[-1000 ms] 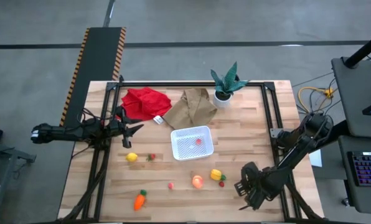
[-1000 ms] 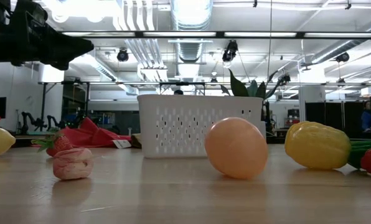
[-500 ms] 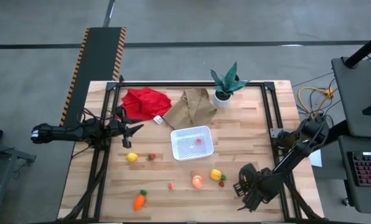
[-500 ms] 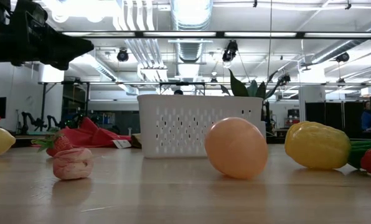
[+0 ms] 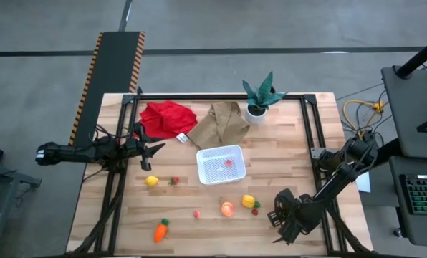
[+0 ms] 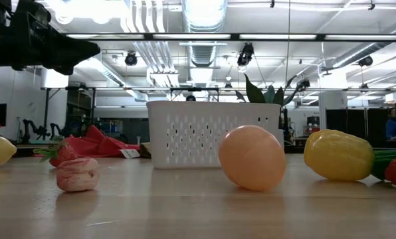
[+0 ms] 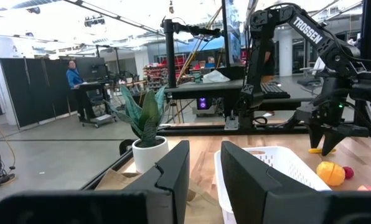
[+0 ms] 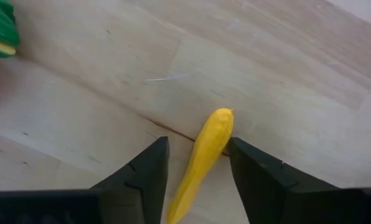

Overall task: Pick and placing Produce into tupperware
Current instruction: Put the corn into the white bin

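- Done so far: one small red piece (image 5: 228, 163) seen inside the tupperware (image 5: 220, 164), mid-table.
- Left out on the table: lemon (image 5: 151, 181), carrot (image 5: 160, 231), peach fruit (image 5: 228, 208), yellow pepper (image 5: 248, 201), berries.
- Right gripper (image 8: 198, 162) low at the near right edge; fingers apart, straddling a slim yellow piece (image 8: 202, 155), not clamped yet.
- Left gripper (image 7: 203, 171) parked at the left edge, narrow gap, nothing held.
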`<move>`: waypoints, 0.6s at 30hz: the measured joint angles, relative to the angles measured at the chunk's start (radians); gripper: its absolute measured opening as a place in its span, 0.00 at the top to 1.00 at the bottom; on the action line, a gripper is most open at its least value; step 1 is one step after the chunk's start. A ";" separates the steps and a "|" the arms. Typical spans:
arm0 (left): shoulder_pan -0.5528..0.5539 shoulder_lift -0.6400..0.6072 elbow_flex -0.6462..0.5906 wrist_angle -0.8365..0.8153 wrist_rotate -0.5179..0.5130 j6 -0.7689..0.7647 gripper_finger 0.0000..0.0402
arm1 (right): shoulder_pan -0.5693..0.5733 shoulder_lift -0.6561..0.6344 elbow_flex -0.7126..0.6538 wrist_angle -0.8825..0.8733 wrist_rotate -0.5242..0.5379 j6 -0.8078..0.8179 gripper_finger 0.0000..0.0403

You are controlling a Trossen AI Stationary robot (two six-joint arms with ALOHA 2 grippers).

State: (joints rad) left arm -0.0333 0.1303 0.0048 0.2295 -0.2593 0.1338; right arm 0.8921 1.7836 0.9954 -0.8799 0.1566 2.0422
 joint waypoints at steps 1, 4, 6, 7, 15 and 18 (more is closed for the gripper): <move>0.000 0.000 0.000 0.000 0.001 0.000 0.80 | 0.000 0.000 0.000 0.001 -0.001 0.000 0.63; 0.000 0.000 0.000 0.000 0.001 0.000 0.80 | 0.000 0.000 0.000 0.004 -0.002 0.000 0.67; 0.000 0.000 0.000 0.000 0.001 0.000 0.80 | 0.000 0.000 0.000 0.005 -0.002 -0.002 0.69; 0.000 0.000 0.000 0.000 0.001 0.000 0.80 | 0.000 0.000 0.000 0.005 -0.003 -0.003 0.70; 0.000 0.000 0.000 0.001 0.001 0.000 0.80 | 0.000 0.000 -0.001 0.005 -0.004 -0.020 0.79; 0.000 0.001 0.000 0.001 0.001 0.000 0.80 | 0.000 -0.001 -0.002 0.007 -0.006 -0.027 0.82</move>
State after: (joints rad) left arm -0.0332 0.1310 0.0048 0.2306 -0.2581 0.1341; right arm 0.8917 1.7828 0.9936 -0.8730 0.1509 2.0148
